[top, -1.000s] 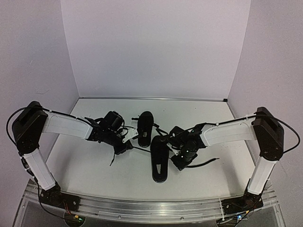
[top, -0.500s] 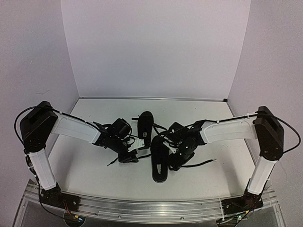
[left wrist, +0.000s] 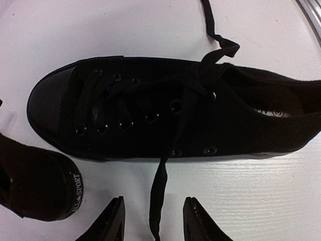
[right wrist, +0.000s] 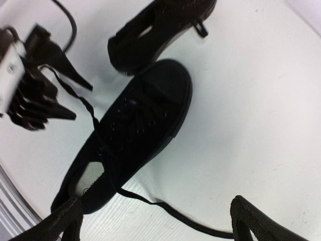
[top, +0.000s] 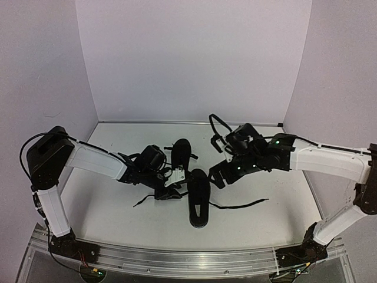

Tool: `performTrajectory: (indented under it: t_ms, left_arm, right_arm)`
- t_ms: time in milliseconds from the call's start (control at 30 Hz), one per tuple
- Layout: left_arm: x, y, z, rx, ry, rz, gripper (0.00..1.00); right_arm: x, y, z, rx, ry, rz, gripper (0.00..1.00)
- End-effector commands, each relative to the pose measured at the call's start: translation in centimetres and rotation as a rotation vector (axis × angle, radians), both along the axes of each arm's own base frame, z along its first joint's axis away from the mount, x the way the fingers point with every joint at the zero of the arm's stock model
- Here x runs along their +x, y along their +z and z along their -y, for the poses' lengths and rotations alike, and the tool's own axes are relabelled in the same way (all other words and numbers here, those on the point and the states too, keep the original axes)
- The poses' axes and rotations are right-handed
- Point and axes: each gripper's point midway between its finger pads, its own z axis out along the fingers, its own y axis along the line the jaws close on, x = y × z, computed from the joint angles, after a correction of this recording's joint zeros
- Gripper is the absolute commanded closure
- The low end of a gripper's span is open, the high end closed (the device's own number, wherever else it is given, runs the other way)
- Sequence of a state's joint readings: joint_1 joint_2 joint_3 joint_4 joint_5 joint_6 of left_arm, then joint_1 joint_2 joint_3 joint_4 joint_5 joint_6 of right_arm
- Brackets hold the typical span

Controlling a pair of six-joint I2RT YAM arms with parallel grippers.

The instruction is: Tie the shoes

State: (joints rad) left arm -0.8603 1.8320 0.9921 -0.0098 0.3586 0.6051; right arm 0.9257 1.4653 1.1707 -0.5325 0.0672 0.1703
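Shoes (top: 198,197), black, lie mid table (top: 106,206); nearer one heel toward near edge, laces untied. L gripper (left wrist: 154,201) just beside it, jaws part open, lace (left wrist: 159,181) lying loose between. R gripper (right wrist: 155,201) above, jaws wide, empty.

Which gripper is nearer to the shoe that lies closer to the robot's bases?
Left. The left gripper sits low beside that shoe, one lace running between its open jaws. The right gripper, wide open, hangs higher on the shoe's other side.
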Motion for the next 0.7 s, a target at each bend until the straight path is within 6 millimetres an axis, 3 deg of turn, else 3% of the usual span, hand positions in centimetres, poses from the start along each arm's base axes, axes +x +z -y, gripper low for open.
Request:
performTrajectory:
  t_ms: [0, 133, 233, 433, 533, 667]
  left_arm:
    - [0.2, 1.1, 2.3, -0.071, -0.063, 0.022, 0.62]
    - [0.2, 0.4, 2.4, -0.069, -0.065, 0.015, 0.66]
    - [0.3, 0.0, 2.4, -0.058, -0.060, 0.011, 0.73]
    - [0.6, 0.3, 2.3, -0.055, -0.030, 0.016, 1.00]
    - [0.4, 2.3, 2.4, -0.103, -0.024, 0.032, 1.00]
    - [-0.3, 5.1, 2.4, -0.196, -0.031, 0.058, 1.00]
  right_arm:
    - [1.5, 6.9, 1.6, 0.190, -0.144, 0.176, 0.02]
    - [1.0, 10.1, 2.9, 0.307, -0.177, 0.248, 0.02]
    - [0.9, 10.3, 3.3, 0.322, -0.192, 0.258, 0.02]
    - [1.3, 6.5, 2.0, 0.259, -0.186, 0.181, 0.02]
    - [1.9, 3.1, 1.8, 0.159, -0.210, 0.125, 0.02]
    - [2.0, 2.2, 0.4, 0.140, -0.174, 0.075, 0.02]
